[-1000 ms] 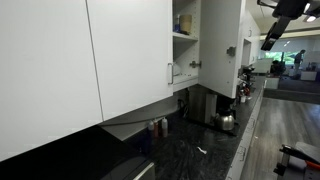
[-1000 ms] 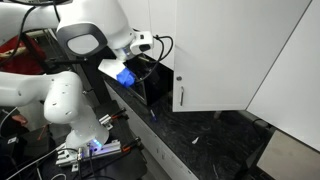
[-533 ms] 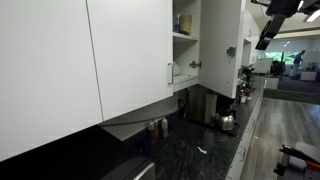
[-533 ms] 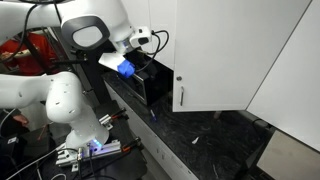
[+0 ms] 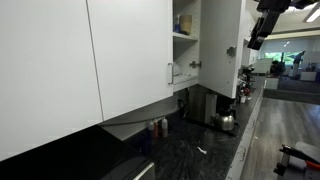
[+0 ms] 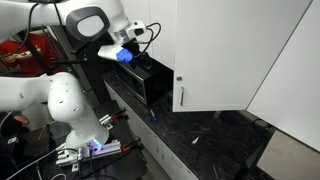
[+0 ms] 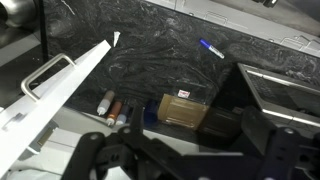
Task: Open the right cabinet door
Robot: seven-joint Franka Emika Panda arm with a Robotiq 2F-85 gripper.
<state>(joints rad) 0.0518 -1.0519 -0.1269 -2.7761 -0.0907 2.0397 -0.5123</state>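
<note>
The right cabinet door (image 5: 222, 45) stands swung out from the cabinet front. Between it and the wider door (image 5: 130, 55) the shelves (image 5: 184, 30) are uncovered. Its free edge points to the room side, where the floor (image 5: 290, 115) leaves open space. Under it the counter (image 5: 190, 150) carries a kettle (image 5: 227, 122) and some bottles (image 5: 158, 127), so there is less room below the door.

The arm (image 6: 85, 30) rises from its base at the front edge of the counter, bends at a high elbow and reaches sideways toward the cabinets. The gripper (image 6: 124, 56) hangs much higher than a black appliance (image 6: 150, 80); they do not touch. In an exterior view the arm's dark end (image 5: 260, 25) comes in from the top corner and is tilted downward. It is well away from the free edge of the door, with a wide gap between them.

In the wrist view the fingers (image 7: 95, 150) are apart and nothing is between them. Beyond them a brown box (image 7: 185, 108) and a pen (image 7: 210, 48) lie on the counter. At the side a white door edge with a bar handle (image 7: 45, 75) crosses the view; which door it is I cannot tell.
</note>
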